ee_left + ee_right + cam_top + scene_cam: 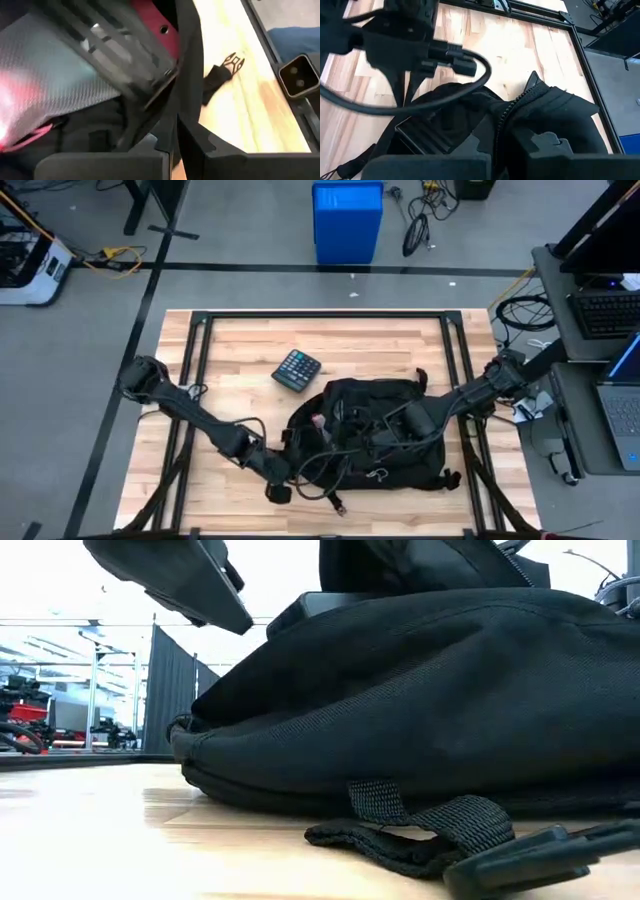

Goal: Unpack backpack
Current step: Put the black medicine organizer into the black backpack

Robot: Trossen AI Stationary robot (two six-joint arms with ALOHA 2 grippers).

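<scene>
Black woven backpack [385,435] lies rounded on wood table [240,360]; the left pincer is closed.

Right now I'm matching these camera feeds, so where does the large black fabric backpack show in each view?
High view: the large black fabric backpack lies right of centre on the table, both arms over it.
Low view: it fills the right side.
Left wrist view: its dark interior, lower left.
Right wrist view: its zippered opening, centre.
Shared landmark: the light wooden tabletop.
</scene>
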